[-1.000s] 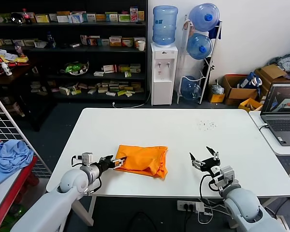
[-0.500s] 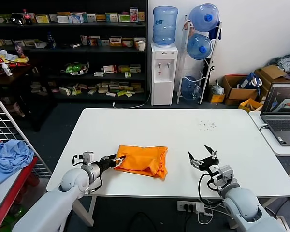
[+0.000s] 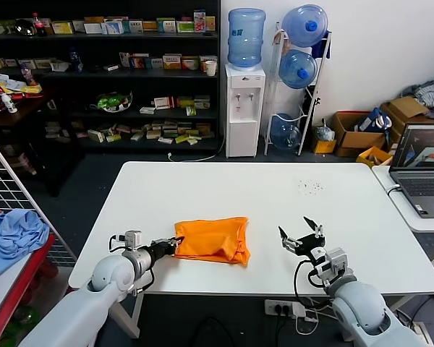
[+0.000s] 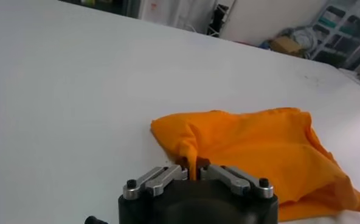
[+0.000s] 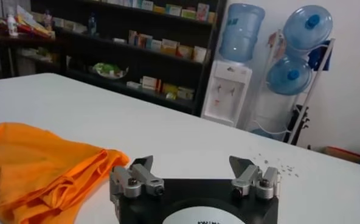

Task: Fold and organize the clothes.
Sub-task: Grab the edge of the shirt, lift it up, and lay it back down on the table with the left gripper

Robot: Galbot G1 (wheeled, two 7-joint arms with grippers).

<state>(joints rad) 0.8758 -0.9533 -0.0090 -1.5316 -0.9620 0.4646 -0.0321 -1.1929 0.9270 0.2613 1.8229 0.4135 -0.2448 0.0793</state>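
Head camera high, forward-down; wrist cameras low, tabletop-level

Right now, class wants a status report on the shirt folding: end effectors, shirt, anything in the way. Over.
Left end effector pinching the orange T-shirt at its near-left edge. Right end effector open, clear of the shirt on its right. Shirt bunched on the white table. Nothing blocking.

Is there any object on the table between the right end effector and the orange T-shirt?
No, nothing visible stands there. Only bare white table lies between the open right end effector and the orange T-shirt. The left end effector is shut on the shirt's left edge.
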